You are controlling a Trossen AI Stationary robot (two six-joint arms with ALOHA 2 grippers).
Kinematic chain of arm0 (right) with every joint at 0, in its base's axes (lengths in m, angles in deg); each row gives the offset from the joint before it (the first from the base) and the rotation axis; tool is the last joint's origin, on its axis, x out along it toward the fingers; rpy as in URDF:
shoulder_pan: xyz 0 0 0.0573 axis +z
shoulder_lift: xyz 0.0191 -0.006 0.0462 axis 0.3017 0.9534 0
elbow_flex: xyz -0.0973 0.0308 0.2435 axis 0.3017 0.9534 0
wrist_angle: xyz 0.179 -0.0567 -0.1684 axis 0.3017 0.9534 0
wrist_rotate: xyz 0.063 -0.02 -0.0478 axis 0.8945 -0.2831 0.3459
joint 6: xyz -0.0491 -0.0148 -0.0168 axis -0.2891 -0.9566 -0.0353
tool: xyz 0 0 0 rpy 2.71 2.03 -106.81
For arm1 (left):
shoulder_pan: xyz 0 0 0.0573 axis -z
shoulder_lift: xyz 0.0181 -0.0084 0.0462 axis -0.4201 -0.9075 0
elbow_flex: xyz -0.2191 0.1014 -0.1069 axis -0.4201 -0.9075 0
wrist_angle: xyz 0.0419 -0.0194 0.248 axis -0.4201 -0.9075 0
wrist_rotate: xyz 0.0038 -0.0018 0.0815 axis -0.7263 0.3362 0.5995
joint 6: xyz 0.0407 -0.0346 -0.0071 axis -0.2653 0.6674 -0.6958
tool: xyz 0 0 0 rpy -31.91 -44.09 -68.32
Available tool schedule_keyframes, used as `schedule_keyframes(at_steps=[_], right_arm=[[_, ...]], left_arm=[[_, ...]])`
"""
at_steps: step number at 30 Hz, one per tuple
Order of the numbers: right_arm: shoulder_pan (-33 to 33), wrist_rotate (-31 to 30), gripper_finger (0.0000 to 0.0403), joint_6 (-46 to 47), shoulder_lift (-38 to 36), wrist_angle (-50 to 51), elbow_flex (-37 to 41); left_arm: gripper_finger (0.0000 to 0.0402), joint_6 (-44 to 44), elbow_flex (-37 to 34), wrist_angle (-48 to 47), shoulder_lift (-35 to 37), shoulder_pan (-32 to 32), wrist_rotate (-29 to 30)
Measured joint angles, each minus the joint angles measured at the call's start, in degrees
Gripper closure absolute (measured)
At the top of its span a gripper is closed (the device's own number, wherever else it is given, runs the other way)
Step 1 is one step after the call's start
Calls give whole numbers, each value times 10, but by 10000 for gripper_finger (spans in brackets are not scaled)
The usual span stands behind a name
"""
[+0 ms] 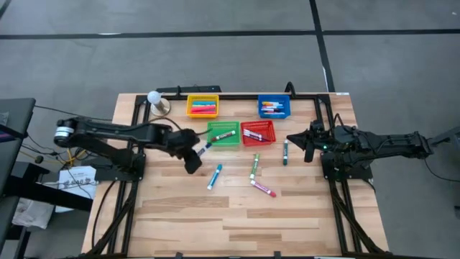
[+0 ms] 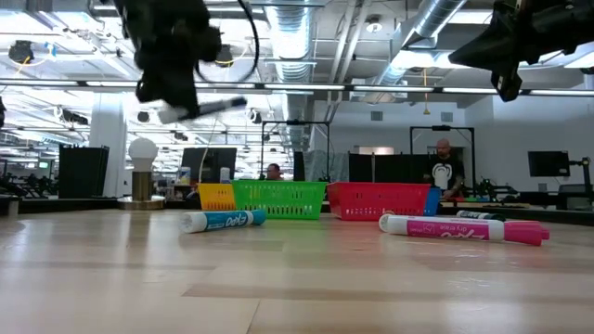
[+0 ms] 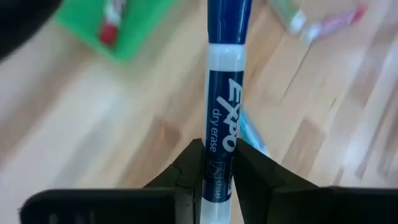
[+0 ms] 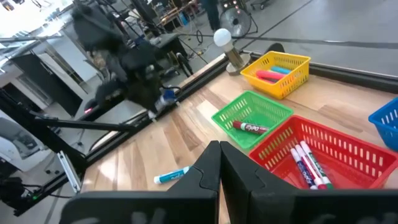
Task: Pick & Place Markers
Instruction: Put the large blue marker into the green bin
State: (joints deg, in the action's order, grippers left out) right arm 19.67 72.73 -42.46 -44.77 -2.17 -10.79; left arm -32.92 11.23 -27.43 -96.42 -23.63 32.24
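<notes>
I'm holding a blue marker (image 3: 222, 118) by its tail end in my clenched left gripper (image 1: 192, 156), lifted over the worktop (image 1: 180, 223) beside the green basket (image 1: 223, 134); such an end-grip risks it pivoting, slipping, missing the green basket; right gripper (image 1: 307, 146) idling, shut empty.

The high camera is looking straight down on the whole table (image 1: 237, 216). The low one is sitting at tabletop height, facing the room. Each wrist camera is peering close past its own pincer; both are catching the green basket (image 4: 252, 112).
</notes>
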Motion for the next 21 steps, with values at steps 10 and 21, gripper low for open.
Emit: schedule_keyframes(at_steps=[10, 21], right_arm=[[0, 0, 403, 0, 0, 0, 0], [0, 0, 403, 0, 0, -2, 0]], left_arm=[[338, -96, 65, 10, 11, -16, 87], [337, -289, 251, -29, -153, -105, 80]])
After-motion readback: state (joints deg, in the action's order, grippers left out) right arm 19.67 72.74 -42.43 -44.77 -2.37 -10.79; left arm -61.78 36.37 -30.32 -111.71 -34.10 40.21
